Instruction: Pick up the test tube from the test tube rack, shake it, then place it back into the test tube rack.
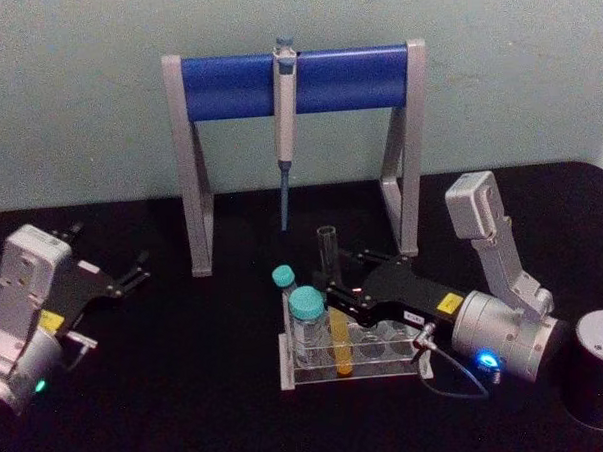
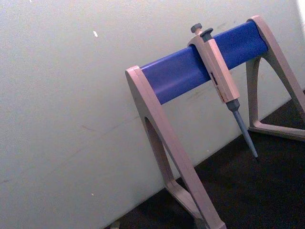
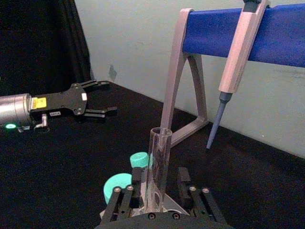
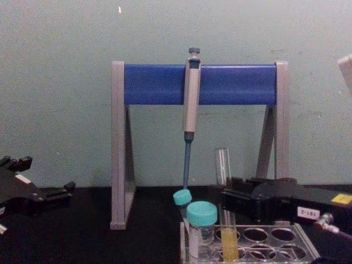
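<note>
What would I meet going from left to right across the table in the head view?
The left gripper, open → teal-capped vials → test tube, the closing right gripper straddling it → dark metal canister. The pipette stand and test tube rack span too much to place.

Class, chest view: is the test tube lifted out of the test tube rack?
No: the test tube stands with its yellow end in the test tube rack, the right pincer closing around its middle.

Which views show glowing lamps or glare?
Head view: a blue lamp glows behind the right gripper, a green lamp behind the left gripper. Right wrist view: the green lamp glows; light glints on the test tube. Chest view: the wall shows no glare.
</note>
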